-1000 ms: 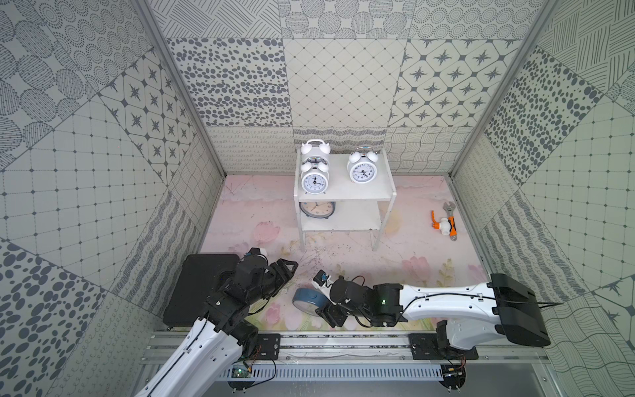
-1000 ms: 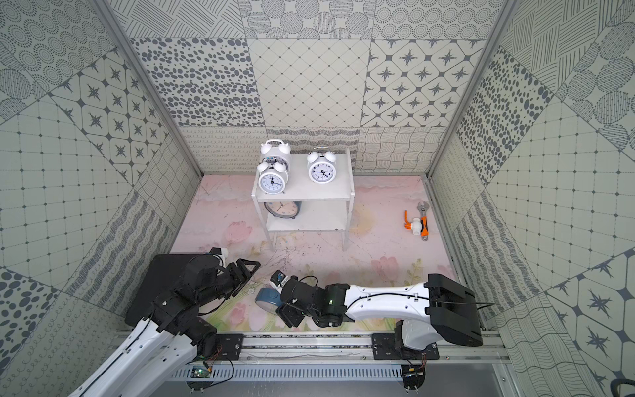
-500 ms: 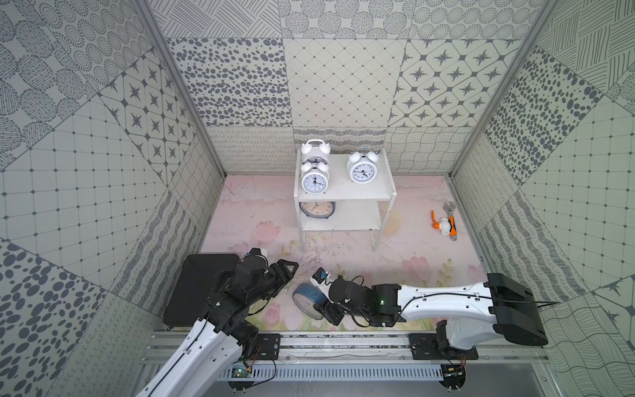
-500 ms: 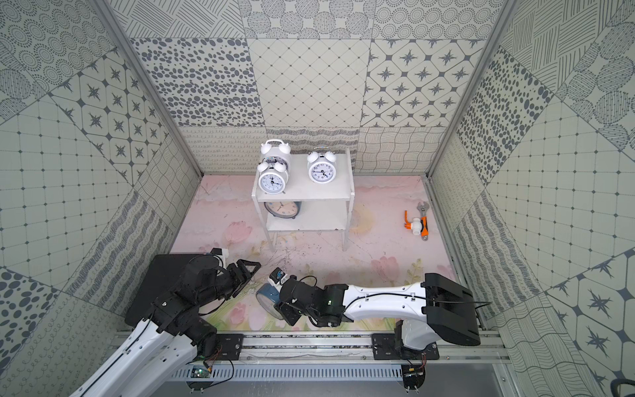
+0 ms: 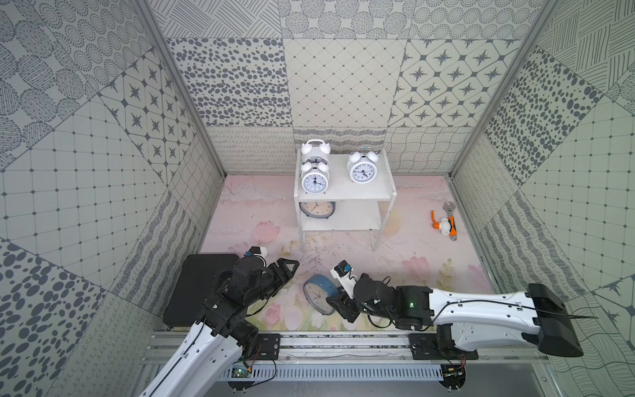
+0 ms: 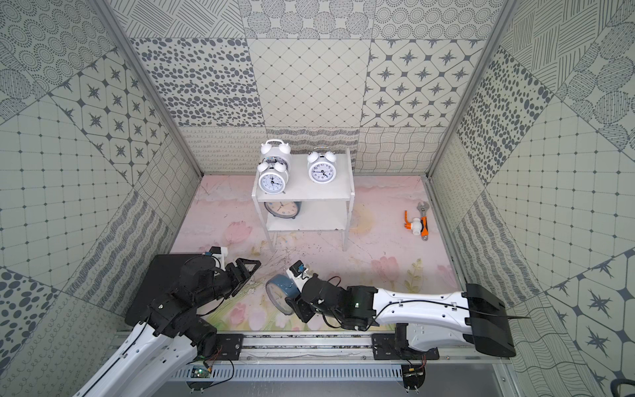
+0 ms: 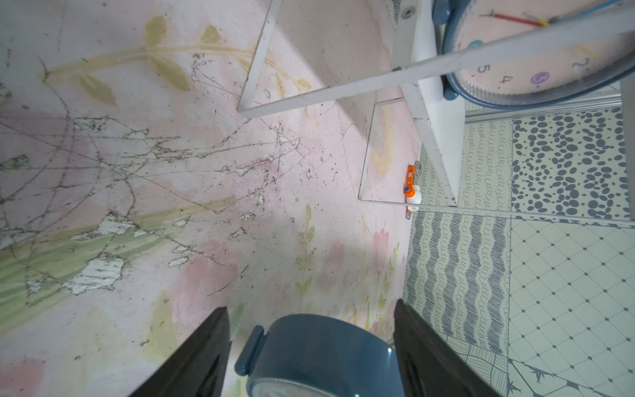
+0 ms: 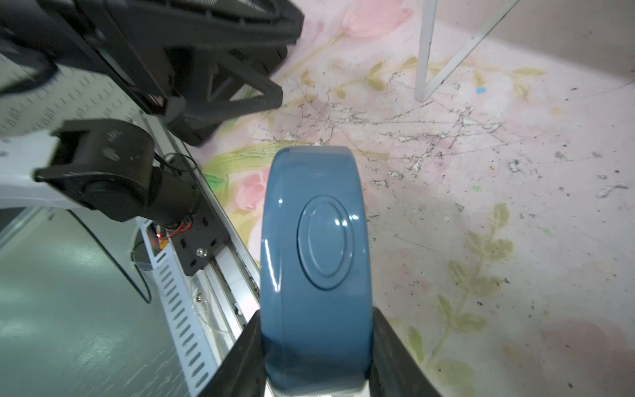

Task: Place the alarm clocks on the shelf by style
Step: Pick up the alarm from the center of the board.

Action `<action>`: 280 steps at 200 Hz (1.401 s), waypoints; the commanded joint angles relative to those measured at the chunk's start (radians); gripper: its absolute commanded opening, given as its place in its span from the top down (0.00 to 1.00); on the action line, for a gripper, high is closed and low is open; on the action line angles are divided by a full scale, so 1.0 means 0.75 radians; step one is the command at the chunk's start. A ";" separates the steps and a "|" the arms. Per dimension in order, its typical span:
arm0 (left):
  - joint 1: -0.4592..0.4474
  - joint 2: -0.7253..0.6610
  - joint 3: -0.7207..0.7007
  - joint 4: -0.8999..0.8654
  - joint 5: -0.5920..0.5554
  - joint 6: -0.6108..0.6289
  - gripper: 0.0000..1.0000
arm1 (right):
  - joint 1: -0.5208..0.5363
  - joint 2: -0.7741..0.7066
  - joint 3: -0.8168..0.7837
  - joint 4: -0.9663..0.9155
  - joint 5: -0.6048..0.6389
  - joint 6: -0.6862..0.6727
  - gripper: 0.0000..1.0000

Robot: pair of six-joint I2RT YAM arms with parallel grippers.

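Blue clock [image 8: 316,223] now tilted in right gripper [image 8: 316,319]

You're looking at blue-cased clock [image 5: 319,295], cream face; white twin-bell clocks [image 5: 315,178]; white shelf [image 5: 347,196]; pink floral floor [image 5: 415,240]; grey-patterned walls [image 5: 343,86]; orange-white tool [image 5: 445,224].

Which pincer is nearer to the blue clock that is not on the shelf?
Right. The right pincer is closed on the blue clock, one finger on each side of its case. The left pincer is open beside it, not touching.
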 commanded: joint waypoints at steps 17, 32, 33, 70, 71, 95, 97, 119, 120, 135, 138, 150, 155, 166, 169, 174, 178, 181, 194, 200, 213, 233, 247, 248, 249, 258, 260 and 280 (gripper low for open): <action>0.002 -0.003 -0.071 0.537 0.323 -0.033 0.12 | -0.170 -0.311 -0.054 0.078 -0.195 0.164 0.73; 0.002 0.036 -0.090 0.733 0.443 -0.076 0.11 | -0.262 -0.418 -0.078 0.101 -0.329 0.211 0.73; 0.002 0.040 -0.091 0.743 0.451 -0.079 0.11 | -0.269 -0.426 -0.079 0.104 -0.336 0.216 0.73; 0.000 0.130 -0.090 1.101 0.656 -0.175 0.11 | -0.464 -0.579 -0.110 0.157 -0.630 0.343 0.72; 0.000 0.130 -0.089 1.110 0.661 -0.176 0.11 | -0.469 -0.581 -0.110 0.162 -0.638 0.347 0.72; -0.004 0.143 -0.086 1.226 0.713 -0.193 0.10 | -0.519 -0.573 -0.114 0.209 -0.748 0.408 0.72; -0.005 0.145 -0.084 1.228 0.714 -0.193 0.09 | -0.521 -0.570 -0.113 0.212 -0.753 0.413 0.73; -0.004 0.172 -0.082 1.206 0.724 -0.170 0.09 | -0.542 -0.515 -0.113 0.282 -0.839 0.473 0.73; -0.004 0.173 -0.083 1.206 0.725 -0.169 0.09 | -0.543 -0.513 -0.113 0.285 -0.842 0.475 0.73; -0.006 0.201 -0.095 1.236 0.742 -0.186 0.11 | -0.549 -0.470 -0.113 0.324 -0.884 0.499 0.72; -0.007 0.205 -0.097 1.248 0.748 -0.193 0.12 | -0.549 -0.460 -0.112 0.327 -0.889 0.503 0.72; -0.007 0.217 -0.108 1.302 0.771 -0.218 0.16 | -0.553 -0.432 -0.121 0.368 -0.915 0.522 0.72; -0.006 0.217 -0.115 1.321 0.776 -0.225 0.16 | -0.552 -0.423 -0.130 0.397 -0.925 0.529 0.72; -0.007 0.213 -0.123 1.343 0.781 -0.236 0.18 | -0.552 -0.415 -0.141 0.437 -0.930 0.542 0.72; -0.007 0.213 -0.123 1.345 0.783 -0.239 0.18 | -0.552 -0.414 -0.142 0.442 -0.928 0.544 0.72; -0.008 0.212 -0.122 1.347 0.787 -0.244 0.18 | -0.555 -0.413 -0.143 0.442 -0.922 0.548 0.72; -0.008 0.212 -0.119 1.348 0.792 -0.245 0.19 | -0.555 -0.413 -0.141 0.442 -0.918 0.551 0.72; -0.008 0.212 -0.118 1.351 0.798 -0.248 0.19 | -0.557 -0.413 -0.141 0.443 -0.917 0.553 0.72; -0.015 0.207 -0.126 1.368 0.803 -0.259 0.19 | -0.559 -0.409 -0.140 0.463 -0.924 0.557 0.72; -0.021 0.206 -0.131 1.373 0.805 -0.258 0.19 | -0.560 -0.407 -0.141 0.471 -0.925 0.555 0.72; -0.034 0.212 -0.149 1.384 0.807 -0.256 0.19 | -0.561 -0.403 -0.148 0.487 -0.921 0.559 0.71; -0.055 0.225 -0.169 1.432 0.818 -0.279 0.25 | -0.566 -0.382 -0.159 0.544 -0.930 0.588 0.71; -0.069 0.226 -0.182 1.464 0.819 -0.284 0.32 | -0.566 -0.367 -0.163 0.574 -0.949 0.602 0.71; -0.070 0.227 -0.182 1.464 0.819 -0.283 0.32 | -0.566 -0.367 -0.163 0.574 -0.948 0.602 0.71; -0.071 0.226 -0.182 1.464 0.819 -0.282 0.32 | -0.566 -0.366 -0.163 0.574 -0.949 0.603 0.71; -0.072 0.219 -0.178 1.457 0.818 -0.283 0.37 | -0.566 -0.362 -0.160 0.568 -0.944 0.616 0.71; -0.073 0.219 -0.176 1.456 0.819 -0.283 0.38 | -0.566 -0.362 -0.160 0.565 -0.943 0.618 0.71; -0.074 0.192 -0.173 1.456 0.818 -0.279 0.42 | -0.569 -0.353 -0.142 0.535 -0.947 0.619 0.70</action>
